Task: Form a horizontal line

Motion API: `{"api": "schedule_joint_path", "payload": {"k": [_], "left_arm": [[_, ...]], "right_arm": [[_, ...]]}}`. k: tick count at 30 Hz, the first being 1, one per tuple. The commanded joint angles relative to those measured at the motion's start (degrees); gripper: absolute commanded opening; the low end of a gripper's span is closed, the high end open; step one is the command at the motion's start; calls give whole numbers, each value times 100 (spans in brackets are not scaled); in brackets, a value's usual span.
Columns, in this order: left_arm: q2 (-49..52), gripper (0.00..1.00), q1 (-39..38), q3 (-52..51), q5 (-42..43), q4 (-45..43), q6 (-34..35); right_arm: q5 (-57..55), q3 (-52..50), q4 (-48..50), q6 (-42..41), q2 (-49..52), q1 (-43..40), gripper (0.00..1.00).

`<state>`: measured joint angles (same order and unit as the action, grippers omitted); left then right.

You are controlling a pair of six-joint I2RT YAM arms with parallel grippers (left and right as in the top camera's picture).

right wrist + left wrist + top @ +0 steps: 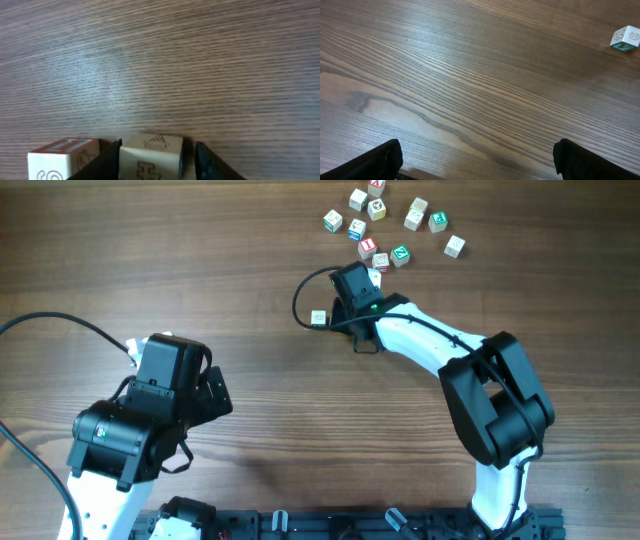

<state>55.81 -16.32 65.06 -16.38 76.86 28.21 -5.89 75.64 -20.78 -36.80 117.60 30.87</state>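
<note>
Blocks (416, 212) mostly clustered; right gripper (157, 160) straddling H block (150, 150), can't tell if clamped; left gripper (477, 160) wide, idle. Next, probably: leave it beside lone block (319, 318), fetch another.

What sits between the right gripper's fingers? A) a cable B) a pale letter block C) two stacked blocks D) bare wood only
B: the right wrist view shows one pale letter block between the right gripper and its dark fingers, with a second block outside them.

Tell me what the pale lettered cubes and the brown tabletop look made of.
Pale lettered cube: probably wood with a matte finish. The faces are bare tan and the H looks carved or embossed.
Brown tabletop: wood or wood-look laminate, can't tell which. It has long streaked grain and a soft satin sheen.
</note>
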Motion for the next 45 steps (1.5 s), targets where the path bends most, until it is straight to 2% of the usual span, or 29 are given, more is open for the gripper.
{"api": "schedule_joint_path", "payload": {"k": [1, 9, 14, 16, 21, 27, 31, 35, 39, 42, 45], "left_arm": [[-26, 100, 46, -22, 15, -11, 79], [-26, 100, 46, -22, 15, -11, 79], [-26, 100, 46, -22, 17, -9, 79], [-26, 100, 46, -22, 15, -11, 79], [-26, 100, 46, -22, 17, -11, 79], [-26, 100, 46, -22, 17, -11, 79], [-26, 100, 46, -22, 17, -9, 79], [-26, 100, 46, -22, 17, -11, 79], [-26, 100, 46, -22, 15, -11, 79], [-26, 100, 46, -22, 15, -9, 79], [-26, 100, 46, -22, 17, -9, 79]], "right_arm": [[-393, 442, -168, 236, -52, 13, 52], [-772, 1598, -726, 848, -538, -59, 65], [-772, 2345, -1038, 981, -564, -332, 67], [-669, 2446, -968, 990, -564, -485, 67], [-101, 2465, -420, 1600, -452, -831, 67], [-9, 2465, 516, 2361, 286, -953, 67], [-26, 2533, 964, 2441, 1075, -990, 68], [-22, 3093, 901, 2444, 1814, -1058, 68], [-26, 3906, 409, 2590, 2468, -1084, 66], [-48, 3919, 345, 2671, 2503, -1113, 66], [24, 3919, 153, 2686, 2503, -1147, 58]]}}
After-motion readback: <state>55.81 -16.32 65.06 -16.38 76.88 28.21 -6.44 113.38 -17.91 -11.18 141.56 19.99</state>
